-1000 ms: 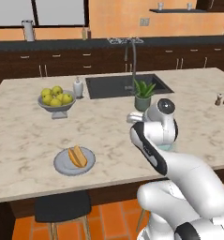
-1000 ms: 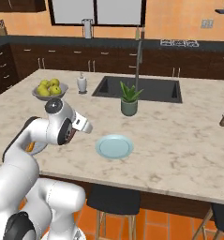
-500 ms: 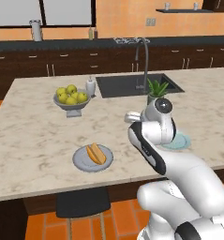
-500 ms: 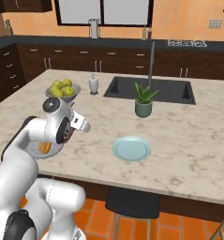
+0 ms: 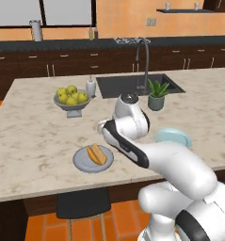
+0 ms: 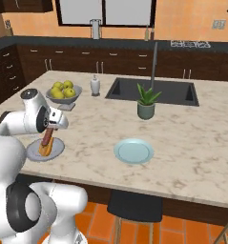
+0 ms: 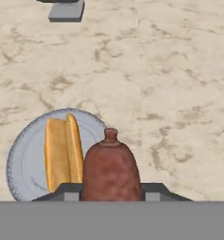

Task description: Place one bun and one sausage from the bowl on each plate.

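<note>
My gripper (image 7: 111, 191) is shut on a reddish-brown sausage (image 7: 109, 168), which stands up between the two fingertips (image 7: 69, 191). In the right base view the sausage (image 6: 47, 137) hangs from the gripper (image 6: 52, 126) just over the grey plate (image 6: 58, 148). That grey plate (image 7: 25, 161) carries a golden bun (image 7: 62, 152), and the sausage is beside the bun, above the plate's rim. In the left base view the grey plate (image 5: 81, 162) and bun (image 5: 96, 154) lie left of my arm. The pale blue plate (image 6: 133, 151) lies bare further right. The bowl is in view behind the grey plate.
A grey footed bowl of yellow fruit (image 5: 71, 99) stands behind the grey plate, with a white soap dispenser (image 6: 95, 86) beside it. A potted plant (image 6: 146, 102) stands in front of the sink (image 6: 156, 91). The counter's front edge runs close below both plates.
The whole picture has shifted, so the base has driven sideways along the counter. The grey plate now lies right under the hand. The sausage stays gripped throughout.
</note>
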